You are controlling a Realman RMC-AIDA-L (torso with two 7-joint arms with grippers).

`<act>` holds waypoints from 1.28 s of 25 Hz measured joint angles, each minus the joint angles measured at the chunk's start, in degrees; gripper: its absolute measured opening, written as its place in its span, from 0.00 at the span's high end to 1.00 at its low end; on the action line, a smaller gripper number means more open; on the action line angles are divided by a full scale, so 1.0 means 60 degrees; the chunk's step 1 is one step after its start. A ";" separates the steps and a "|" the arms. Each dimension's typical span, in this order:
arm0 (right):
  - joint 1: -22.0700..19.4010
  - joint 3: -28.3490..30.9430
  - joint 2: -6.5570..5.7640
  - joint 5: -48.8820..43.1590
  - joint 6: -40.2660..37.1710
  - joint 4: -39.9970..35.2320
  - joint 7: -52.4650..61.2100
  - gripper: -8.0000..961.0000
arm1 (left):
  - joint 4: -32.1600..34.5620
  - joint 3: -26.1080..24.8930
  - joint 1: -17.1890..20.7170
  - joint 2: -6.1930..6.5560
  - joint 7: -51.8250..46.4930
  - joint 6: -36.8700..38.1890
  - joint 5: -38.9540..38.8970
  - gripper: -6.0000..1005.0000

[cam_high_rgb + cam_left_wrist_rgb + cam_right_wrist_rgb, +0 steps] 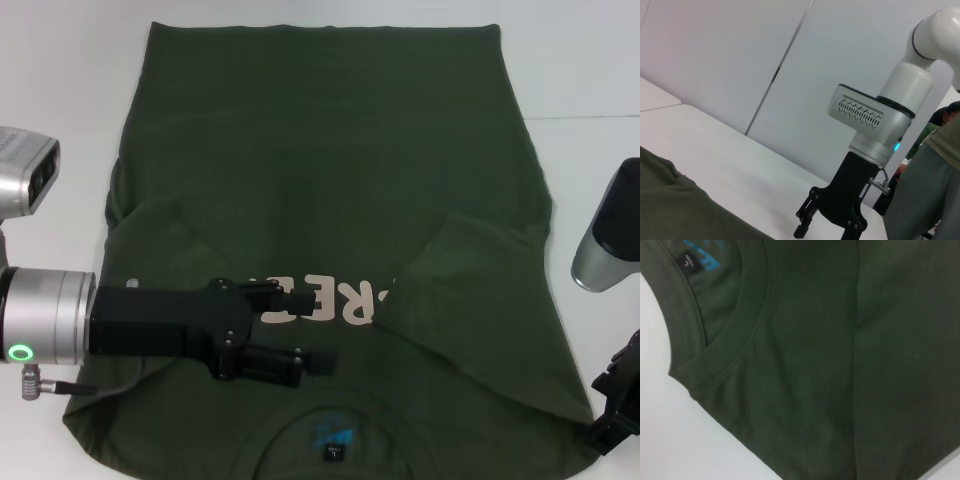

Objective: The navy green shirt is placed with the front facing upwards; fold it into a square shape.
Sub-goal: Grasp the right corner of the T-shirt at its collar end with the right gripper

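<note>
The navy green shirt (pixel 320 170) lies flat on the white table (pixel 60 80), collar towards me and hem at the far side. Both sleeves are folded inward over the chest, and part of the pale "FREE!" print (pixel 340 300) shows. My left gripper (pixel 322 328) reaches in from the left and hovers over the print, open and empty. My right gripper (pixel 612 425) is beside the shirt's near right shoulder, open and empty; it also shows in the left wrist view (pixel 827 231). The right wrist view shows the collar (pixel 747 305) with its black tag (pixel 686 261).
The table extends beyond the shirt on the left, the right and the far side. White wall panels (pixel 740 60) stand behind the table. A person in grey and green (pixel 932 170) stands at the table's right side.
</note>
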 joint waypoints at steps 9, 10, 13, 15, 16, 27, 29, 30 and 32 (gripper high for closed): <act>-0.0006 -0.0224 0.0000 -0.0196 0.0233 0.0339 0.0076 0.20 | 0.0000 -0.0010 0.0027 0.0000 0.0000 -0.0001 0.0000 0.05; -0.0002 -0.0224 0.0001 -0.0194 0.0247 0.0362 0.0077 0.22 | 0.0000 0.0000 0.0034 0.0000 0.0000 -0.0001 0.0000 0.05; 0.0003 -0.0224 0.0000 -0.0194 0.0337 0.0385 0.0127 0.27 | 0.0000 -0.0021 0.0048 0.0000 0.0000 -0.0007 0.0000 0.05; 0.0001 -0.0224 0.0001 -0.0196 0.0406 0.0389 0.0229 0.27 | 0.0000 -0.0049 0.0065 0.0000 0.0000 -0.0010 0.0000 0.05; -0.0003 -0.0224 0.0000 -0.0196 0.0440 0.0396 0.0289 0.27 | 0.0000 -0.0057 0.0066 0.0000 0.0000 -0.0011 0.0000 0.05; -0.0180 -0.0713 -0.0001 -0.0172 0.0557 0.0308 0.0548 0.59 | 0.0000 -0.0099 0.0148 0.0000 0.0000 -0.0007 -0.0001 0.05; -0.0271 -0.0721 0.0000 -0.0147 0.0549 0.0092 0.0531 0.63 | 0.0000 -0.0102 0.0170 0.0000 0.0000 -0.0012 -0.0002 0.05; -0.0292 -0.0725 0.0000 -0.0150 0.0549 0.0037 0.0550 0.65 | 0.0000 -0.0103 0.0181 0.0000 0.0000 -0.0016 -0.0003 0.05; -0.0298 -0.0731 0.0000 -0.0171 0.0560 0.0014 0.0601 0.69 | 0.0000 -0.0110 0.0188 0.0000 0.0000 -0.0016 -0.0005 0.05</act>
